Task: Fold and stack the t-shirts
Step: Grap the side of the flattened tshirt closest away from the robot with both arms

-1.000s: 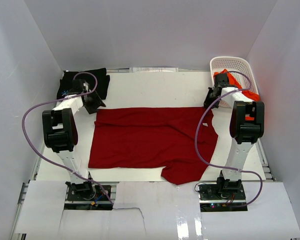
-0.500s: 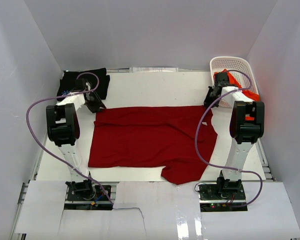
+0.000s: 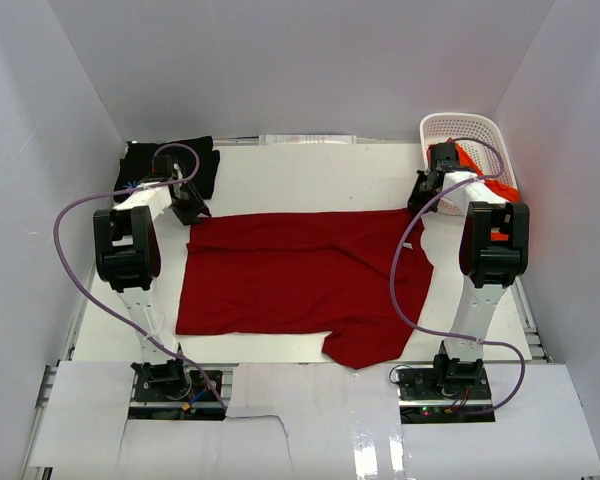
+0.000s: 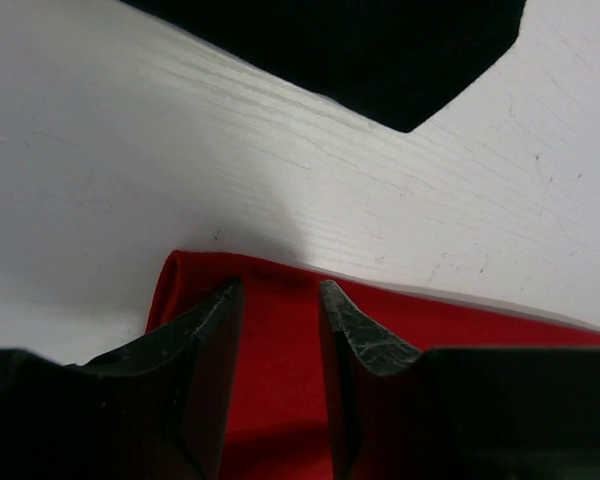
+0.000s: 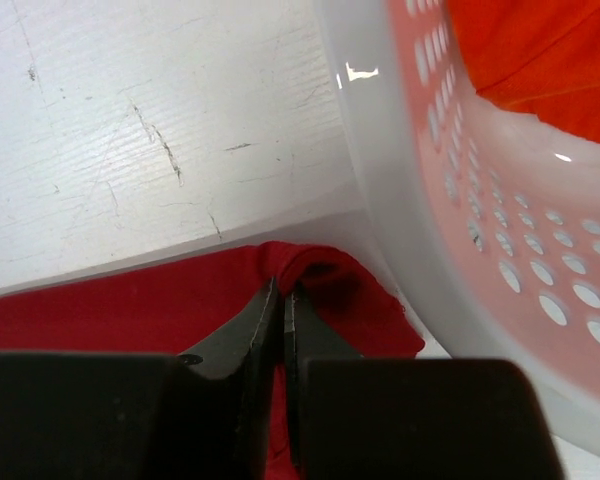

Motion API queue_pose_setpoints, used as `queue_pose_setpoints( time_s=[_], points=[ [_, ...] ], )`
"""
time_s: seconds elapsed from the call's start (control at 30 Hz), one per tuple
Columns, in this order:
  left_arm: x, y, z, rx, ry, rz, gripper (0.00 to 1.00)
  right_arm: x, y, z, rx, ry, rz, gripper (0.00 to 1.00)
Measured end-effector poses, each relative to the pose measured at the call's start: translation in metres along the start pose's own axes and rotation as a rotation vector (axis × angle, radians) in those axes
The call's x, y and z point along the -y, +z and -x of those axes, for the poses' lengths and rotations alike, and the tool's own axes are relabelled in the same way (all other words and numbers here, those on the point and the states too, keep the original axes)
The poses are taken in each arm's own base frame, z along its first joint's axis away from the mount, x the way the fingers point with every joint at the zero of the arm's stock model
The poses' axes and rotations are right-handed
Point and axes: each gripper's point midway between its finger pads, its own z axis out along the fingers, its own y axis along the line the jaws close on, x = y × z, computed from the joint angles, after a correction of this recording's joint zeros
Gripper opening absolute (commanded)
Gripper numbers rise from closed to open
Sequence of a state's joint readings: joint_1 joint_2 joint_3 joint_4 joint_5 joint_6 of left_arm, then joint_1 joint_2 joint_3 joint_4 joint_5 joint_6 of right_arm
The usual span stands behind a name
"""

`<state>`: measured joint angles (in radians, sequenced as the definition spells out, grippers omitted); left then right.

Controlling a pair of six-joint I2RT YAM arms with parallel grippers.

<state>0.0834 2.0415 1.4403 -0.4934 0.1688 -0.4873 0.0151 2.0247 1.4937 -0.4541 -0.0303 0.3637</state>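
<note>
The dark red t-shirt (image 3: 300, 285) lies spread on the table's middle. My left gripper (image 3: 192, 210) is at its far left corner; in the left wrist view the gripper (image 4: 278, 300) is open, its fingers astride the shirt's edge (image 4: 280, 400). My right gripper (image 3: 420, 200) is at the far right corner; in the right wrist view it (image 5: 282, 292) is shut on a bunched fold of the dark red t-shirt (image 5: 320, 270). The black t-shirt (image 3: 170, 165) lies at the back left, also in the left wrist view (image 4: 360, 50). The orange-red t-shirt (image 3: 475, 165) lies in the basket.
The white slotted basket (image 3: 460, 128) stands at the back right, its wall (image 5: 450, 200) right beside my right gripper. White walls close in the table on three sides. Purple cables loop off both arms.
My left gripper has moved a little farther back along the shirt's far left corner. The right arm and the shirt have barely moved.
</note>
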Motion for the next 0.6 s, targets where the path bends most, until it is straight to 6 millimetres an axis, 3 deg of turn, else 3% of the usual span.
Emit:
queue_pose_setpoints(
  time_s=[0.27, 0.6],
  points=[
    [0.0, 0.004, 0.007, -0.001, -0.004, 0.017, 0.49, -0.007, 0.013, 0.018, 0.009, 0.0, 0.011, 0.08],
    [0.01, 0.022, 0.04, 0.034, -0.007, 0.016, 0.5, -0.024, 0.038, 0.056, 0.034, 0.006, 0.039, 0.08]
  ],
)
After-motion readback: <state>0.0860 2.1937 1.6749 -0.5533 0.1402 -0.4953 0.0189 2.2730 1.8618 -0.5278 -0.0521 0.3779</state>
